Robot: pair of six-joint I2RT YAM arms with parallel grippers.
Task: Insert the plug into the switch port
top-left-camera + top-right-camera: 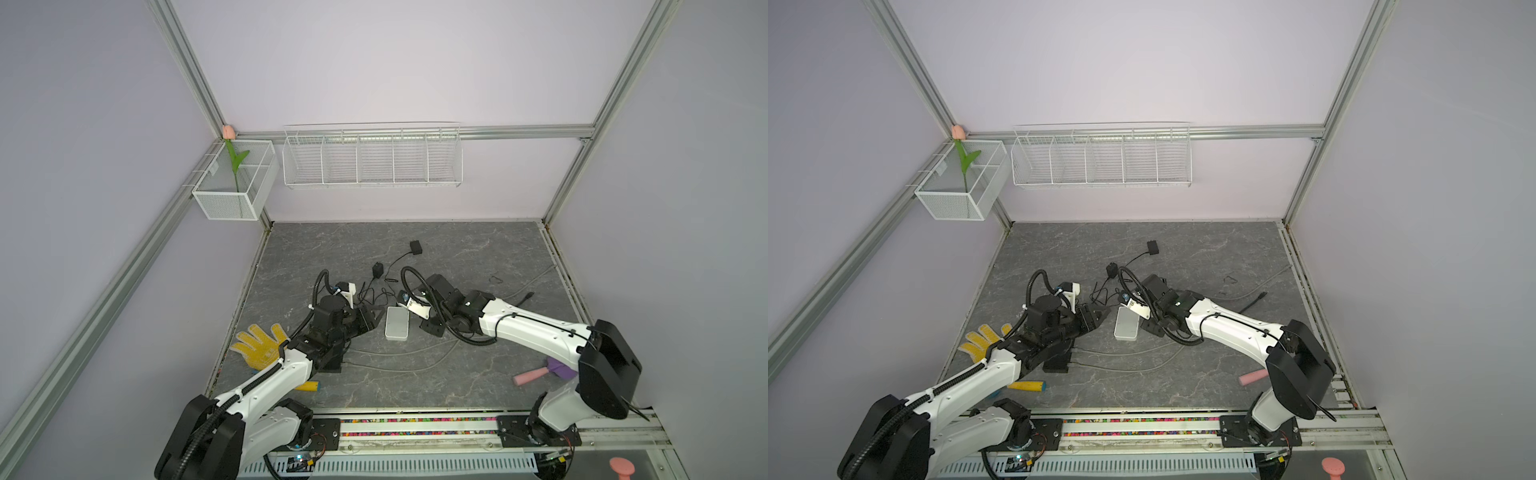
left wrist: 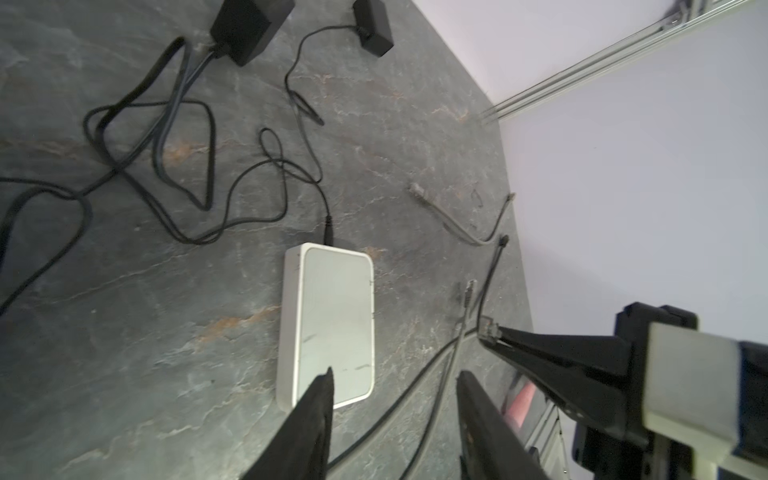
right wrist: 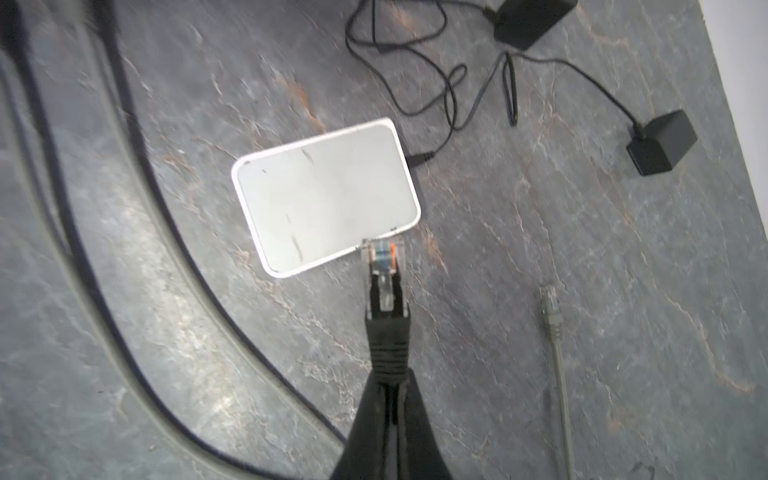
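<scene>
The white switch lies flat on the grey table between my two arms. My right gripper is shut on the black boot of the plug, a clear connector on a black cable. In the right wrist view the plug's tip overlaps the switch at its long side near a corner. The left wrist view shows the plug in the right gripper's tips, with a gap to the switch. My left gripper is open and holds nothing, just short of the switch's near end.
Two black power adapters and tangled black cables lie behind the switch; one thin lead is plugged into its far end. A loose grey cable with its own connector lies beside the plug. A yellow glove and a pink handle lie nearer the front.
</scene>
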